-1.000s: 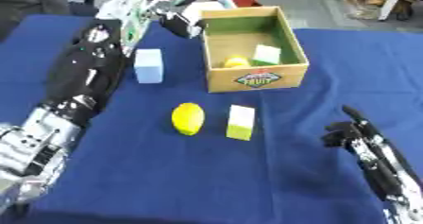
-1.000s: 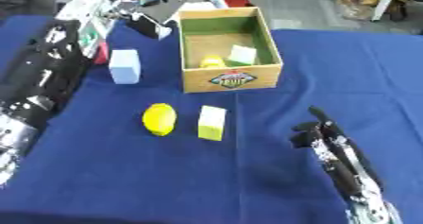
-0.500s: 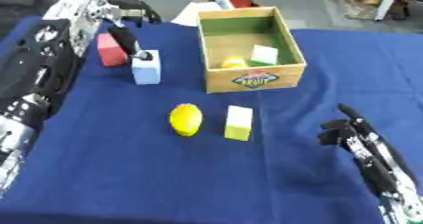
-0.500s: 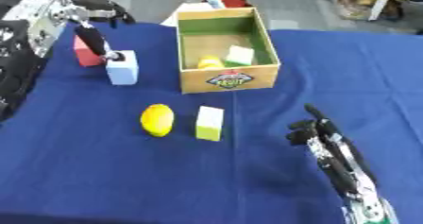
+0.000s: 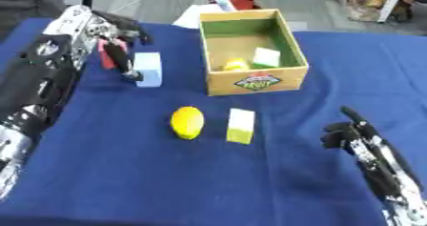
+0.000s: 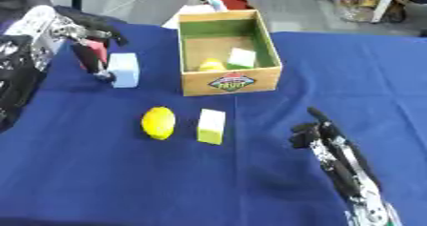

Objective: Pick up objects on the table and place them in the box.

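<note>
the box [image 5: 254, 79] sits toward the far edge of the desk [image 5: 125, 182], which is covered in blue cloth. it's an open cardboard box with a green inner wall and a fruit label on the near side. inside there's already a small yellow thing [image 5: 236, 65] and a pale green-white block [image 5: 267, 57] against the near wall.

still out on the desk: a lemon [image 5: 187, 122] and a yellow-green and white block [image 5: 241, 125], side by side but apart, nearer the front edge than the box. a light blue block [image 5: 148, 68] stands to the left of the box, and a red block [image 5: 107, 55] is just beyond it toward the left edge.

the left hand [image 6: 90, 48] is over by those two, fingers extended down, one dark finger beside the light blue block and in front of the red one. can't tell if it's actually touching either, and it isn't wrapped around anything.

the right hand [image 5: 359, 137] is near the front right corner, idle, fingers relaxed and pointing up, holding nothing.

past the far edge behind the box there's something red [image 5: 236, 0].
</note>
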### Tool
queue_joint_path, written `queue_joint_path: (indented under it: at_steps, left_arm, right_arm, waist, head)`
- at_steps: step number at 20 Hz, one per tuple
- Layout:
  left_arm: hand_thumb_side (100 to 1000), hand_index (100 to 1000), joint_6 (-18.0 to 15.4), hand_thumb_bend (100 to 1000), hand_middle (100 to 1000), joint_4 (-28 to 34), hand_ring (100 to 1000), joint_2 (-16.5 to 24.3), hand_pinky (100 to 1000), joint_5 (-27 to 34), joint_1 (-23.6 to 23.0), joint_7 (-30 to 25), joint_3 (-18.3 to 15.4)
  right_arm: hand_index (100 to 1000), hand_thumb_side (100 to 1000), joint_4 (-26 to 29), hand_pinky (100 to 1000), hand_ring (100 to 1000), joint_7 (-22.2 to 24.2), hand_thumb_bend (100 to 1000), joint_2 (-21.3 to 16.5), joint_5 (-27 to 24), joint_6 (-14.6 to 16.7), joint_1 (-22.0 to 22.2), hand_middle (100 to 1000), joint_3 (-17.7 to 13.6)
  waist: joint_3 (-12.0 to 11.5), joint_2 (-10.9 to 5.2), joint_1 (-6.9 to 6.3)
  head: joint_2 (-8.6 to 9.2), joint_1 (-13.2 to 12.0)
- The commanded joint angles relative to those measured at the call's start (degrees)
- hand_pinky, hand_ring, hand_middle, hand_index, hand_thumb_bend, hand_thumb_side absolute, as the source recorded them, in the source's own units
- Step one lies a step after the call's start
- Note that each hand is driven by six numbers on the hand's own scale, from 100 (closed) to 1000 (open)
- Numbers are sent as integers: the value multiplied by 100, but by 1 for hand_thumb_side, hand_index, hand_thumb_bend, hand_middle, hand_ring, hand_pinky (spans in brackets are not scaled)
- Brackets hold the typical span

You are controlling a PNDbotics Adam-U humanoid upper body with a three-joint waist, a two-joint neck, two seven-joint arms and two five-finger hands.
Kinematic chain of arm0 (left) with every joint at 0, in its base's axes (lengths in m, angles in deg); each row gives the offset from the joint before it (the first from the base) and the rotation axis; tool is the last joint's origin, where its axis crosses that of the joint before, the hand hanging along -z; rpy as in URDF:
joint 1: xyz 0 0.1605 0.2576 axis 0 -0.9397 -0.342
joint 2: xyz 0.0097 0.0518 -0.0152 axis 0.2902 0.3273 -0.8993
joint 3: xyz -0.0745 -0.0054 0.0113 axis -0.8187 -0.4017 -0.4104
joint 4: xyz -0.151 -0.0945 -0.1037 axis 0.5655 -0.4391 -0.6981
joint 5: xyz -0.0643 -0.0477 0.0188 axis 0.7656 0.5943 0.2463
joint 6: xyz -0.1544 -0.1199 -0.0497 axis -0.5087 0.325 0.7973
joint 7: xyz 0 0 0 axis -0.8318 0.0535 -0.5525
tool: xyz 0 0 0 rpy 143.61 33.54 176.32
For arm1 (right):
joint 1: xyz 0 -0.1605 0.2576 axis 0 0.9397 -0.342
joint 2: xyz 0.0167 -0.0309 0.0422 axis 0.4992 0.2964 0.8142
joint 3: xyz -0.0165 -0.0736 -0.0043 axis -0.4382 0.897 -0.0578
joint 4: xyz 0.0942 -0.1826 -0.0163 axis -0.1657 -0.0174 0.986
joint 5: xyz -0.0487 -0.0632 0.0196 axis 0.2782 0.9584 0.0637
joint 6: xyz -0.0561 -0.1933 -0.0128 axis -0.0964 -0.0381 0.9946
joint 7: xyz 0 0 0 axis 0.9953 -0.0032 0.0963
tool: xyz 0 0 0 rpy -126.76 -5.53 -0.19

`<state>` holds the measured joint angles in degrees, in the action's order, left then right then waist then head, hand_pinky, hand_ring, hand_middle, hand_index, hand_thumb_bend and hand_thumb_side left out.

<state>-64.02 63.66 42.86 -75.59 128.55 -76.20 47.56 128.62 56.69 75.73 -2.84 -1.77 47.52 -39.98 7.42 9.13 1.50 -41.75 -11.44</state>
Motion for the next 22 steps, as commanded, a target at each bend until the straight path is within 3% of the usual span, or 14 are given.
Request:
queue_joint_path:
  at_steps: [1,8,10,13,16,19,22]
  left_arm:
    - [391,961,98,477,861,-66,776,21,819,-220,74,301,-55]
    - [373,888,241,398,756,-343,672,-157,748,-556,14,933,-59]
    - [357,825,227,356,667,-379,593,-169,698,-569,6,1052,-61]
    - [301,739,198,214,539,-241,499,-140,625,-466,1,1239,-101]
    - [281,719,145,167,511,110,480,-33,618,-191,-14,1367,-113]
    - [273,722,88,178,511,624,480,89,627,4,100,1409,-68]
    - [247,729,100,156,506,944,480,-7,641,84,342,1606,-60]
  right_arm:
    - [1000,696,66,652,659,-11,100,-60,-9,9,-47,670,-36]
    - [1000,701,71,652,659,-10,100,-45,-12,3,-46,669,-31]
    - [1000,700,73,652,659,-16,100,-45,-12,3,-47,669,-33]
    - [1000,700,75,652,659,-20,100,-44,-12,1,-47,669,-36]
    - [1000,701,76,652,658,-22,100,-47,-9,-3,-47,669,-39]
    - [1000,700,70,651,658,-30,100,-62,-5,-5,-35,668,-45]
    - [1000,703,58,652,658,-16,100,-61,0,-7,-19,668,-25]
  waist:
    - [15,-111,-33]
    - [41,-94,-23]
    - [47,-93,-21]
    - [45,-94,-26]
    - [40,-97,-36]
    - [21,-117,-46]
    - [6,-143,-47]
  head:
    - [50,7]
    - [48,7]
    - [43,6]
    - [41,15]
    - [52,37]
    - [37,49]
    - [27,51]
